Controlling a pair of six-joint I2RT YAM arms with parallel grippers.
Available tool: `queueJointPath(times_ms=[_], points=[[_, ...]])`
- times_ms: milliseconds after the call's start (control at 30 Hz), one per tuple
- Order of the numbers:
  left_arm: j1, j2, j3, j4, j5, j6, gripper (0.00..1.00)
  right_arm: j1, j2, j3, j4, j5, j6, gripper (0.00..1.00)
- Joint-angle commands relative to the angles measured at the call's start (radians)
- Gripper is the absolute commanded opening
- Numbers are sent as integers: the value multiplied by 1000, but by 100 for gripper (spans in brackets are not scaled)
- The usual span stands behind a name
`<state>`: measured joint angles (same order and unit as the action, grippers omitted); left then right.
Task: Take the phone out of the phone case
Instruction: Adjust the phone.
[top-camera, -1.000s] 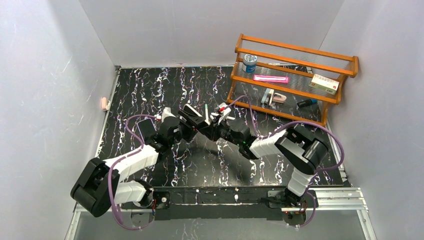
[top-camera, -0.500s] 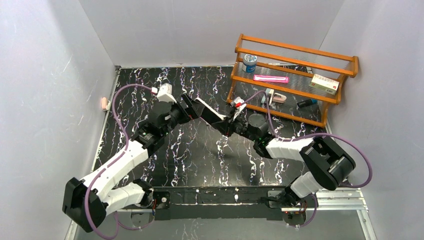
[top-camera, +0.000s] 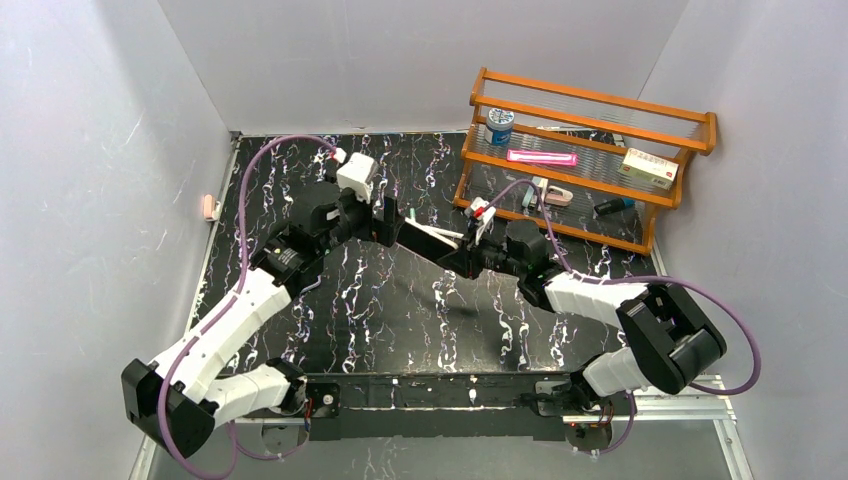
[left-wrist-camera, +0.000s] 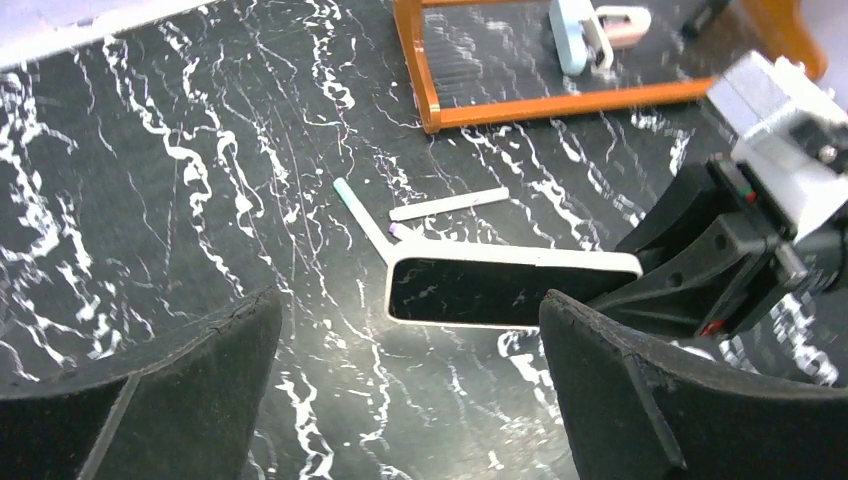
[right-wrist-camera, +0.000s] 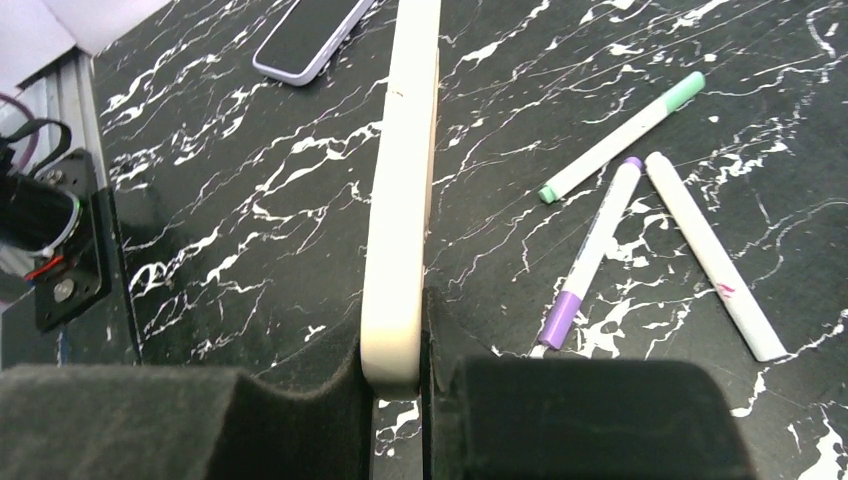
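My right gripper (right-wrist-camera: 400, 365) is shut on the short end of a cream-white phone case (right-wrist-camera: 405, 170), held on edge above the black marble table. In the top view the case (top-camera: 428, 240) sticks out leftward from the right gripper (top-camera: 464, 258). My left gripper (left-wrist-camera: 410, 345) is open and empty; the free end of the case (left-wrist-camera: 510, 288), with a dark inner face, lies just beyond its fingertips. In the top view the left gripper (top-camera: 388, 214) is next to that end. A phone (right-wrist-camera: 310, 35) with a lilac rim lies flat on the table, apart from the case.
Three pens lie under the case: a teal-capped one (right-wrist-camera: 620, 135), a purple-capped one (right-wrist-camera: 590, 250) and a white marker (right-wrist-camera: 715, 255). An orange wooden rack (top-camera: 590, 160) with small items stands at the back right. A pink object (top-camera: 208, 207) sits by the left wall.
The left arm has reached further toward the back. The left gripper, earlier at the case's left end, now stands open just off it. The right gripper still holds the case.
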<state>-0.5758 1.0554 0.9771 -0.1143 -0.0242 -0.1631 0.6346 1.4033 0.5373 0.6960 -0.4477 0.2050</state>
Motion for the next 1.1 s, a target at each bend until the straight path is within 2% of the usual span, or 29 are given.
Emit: queueJointPath(times_ms=[0,200,567,767,1067], points=[[2,30,76,-87,167,308,98,-4,-24,104,-33,-122,-83,1],[2,67,109,-139,358,482,98,-4,-13,155,-139,-199,-156,1],[2,163,110,-268,621,631,96,0,5,191,-176,-338,-264,1],[2,214,99,-325,715,673,83,12,18,229,-249,-403,-350,1],[2,278,125,-368,793,680,53,55,59,317,-396,-408,-481,1]])
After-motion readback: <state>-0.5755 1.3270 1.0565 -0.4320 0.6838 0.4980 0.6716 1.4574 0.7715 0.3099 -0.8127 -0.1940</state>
